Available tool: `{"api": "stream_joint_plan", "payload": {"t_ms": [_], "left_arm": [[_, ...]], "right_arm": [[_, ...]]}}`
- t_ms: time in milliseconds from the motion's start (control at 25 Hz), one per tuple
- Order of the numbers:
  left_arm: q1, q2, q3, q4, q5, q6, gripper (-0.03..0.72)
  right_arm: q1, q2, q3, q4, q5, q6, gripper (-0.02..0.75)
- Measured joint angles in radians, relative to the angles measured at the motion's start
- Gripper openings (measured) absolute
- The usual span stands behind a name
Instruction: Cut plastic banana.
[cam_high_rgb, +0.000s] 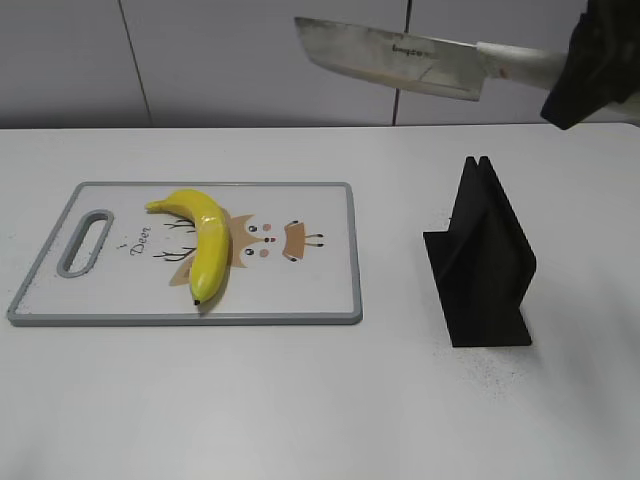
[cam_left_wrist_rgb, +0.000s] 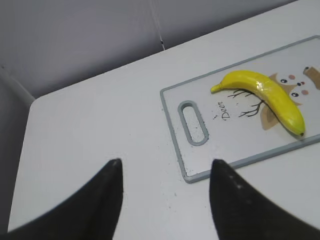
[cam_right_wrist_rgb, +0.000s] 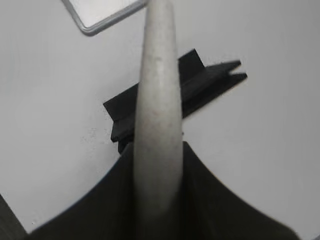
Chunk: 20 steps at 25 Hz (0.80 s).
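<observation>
The yellow plastic banana (cam_high_rgb: 201, 241) lies on the white cutting board (cam_high_rgb: 320, 290), stem to the left; it also shows in the left wrist view (cam_left_wrist_rgb: 270, 97). My right gripper (cam_high_rgb: 585, 75) is shut on the pale handle of a steel knife (cam_high_rgb: 395, 55) and holds it high in the air, blade pointing left, above and right of the board. In the right wrist view the knife handle (cam_right_wrist_rgb: 157, 100) runs between the jaws (cam_right_wrist_rgb: 157, 170). My left gripper (cam_left_wrist_rgb: 165, 167) is open and empty above the bare table left of the board; it is outside the exterior view.
A black knife stand (cam_high_rgb: 480, 260) stands on the table right of the board and below the knife; it also shows in the right wrist view (cam_right_wrist_rgb: 200, 85). The board (cam_left_wrist_rgb: 220, 145) has a grey rim and a handle slot (cam_high_rgb: 85, 240). A grey wall lies behind.
</observation>
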Motion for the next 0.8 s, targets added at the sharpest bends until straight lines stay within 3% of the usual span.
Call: {"api": "stream_joint_plan", "payload": {"t_ms": [160,280,560,800], "left_arm": [[0.000,0.179,-0.092,-0.085,-0.030,0.174,0.588],[0.000,0.324,-0.188,-0.163,-0.024,0.329,0.613],[0.000,0.641,-0.417,-0.337,0.099,0.718,0.617],[0.000,0.871,-0.544,-0.477,0.185,0.963,0.600]], "right_arm": [[0.000,0.056,-0.023,0.103,-0.006,-0.263,0.160],[0.005,0.103,-0.042,0.168,-0.025,-0.358,0.160],[0.070,0.268,-0.194,0.183,-0.021,-0.442,0.160],[0.116,0.438,-0.397,0.195,-0.011,-0.466,0.160]]}}
